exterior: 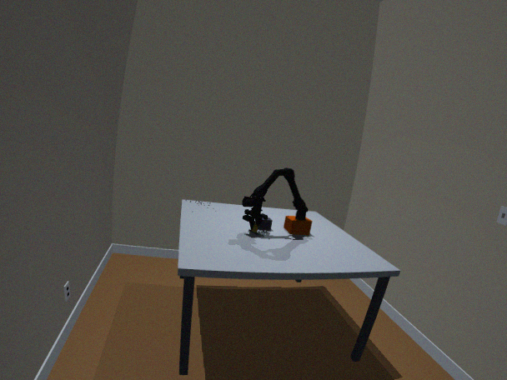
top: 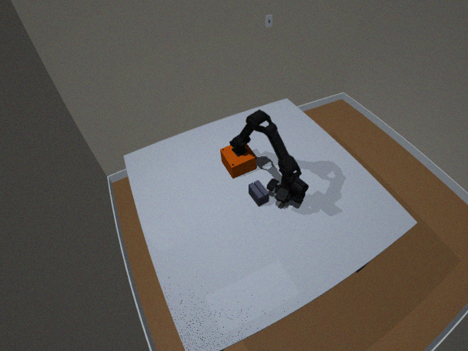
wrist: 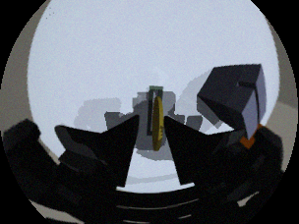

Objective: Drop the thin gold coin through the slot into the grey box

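The gripper is lowered to the table, its 2 fingers partly spread, one on each side of the coin without pinching it. In the wrist view a visible gap remains on both sides of the coin, so nothing is held.

The coin stands upright on its edge in the dark-green holder, which shows at the coin's far end and along its left side. It appears edge-on as a narrow gold strip running from 12 to 6 o'clock, closer to the right fingertip than the left.

The grey box sits at about 2 o'clock from the coin in the wrist view, close by but not touching it. In the top view the box lies just beside the gripper, at its 9 o'clock; the slot shows there as a dark line along the lid.

Judgement: the step in hand is the grasp; the approach looks complete. The next move calls for closing squarely on the coin's 2 flat faces, then lifting straight up out of the holder. Risk: an off-centre closure could tip the coin.
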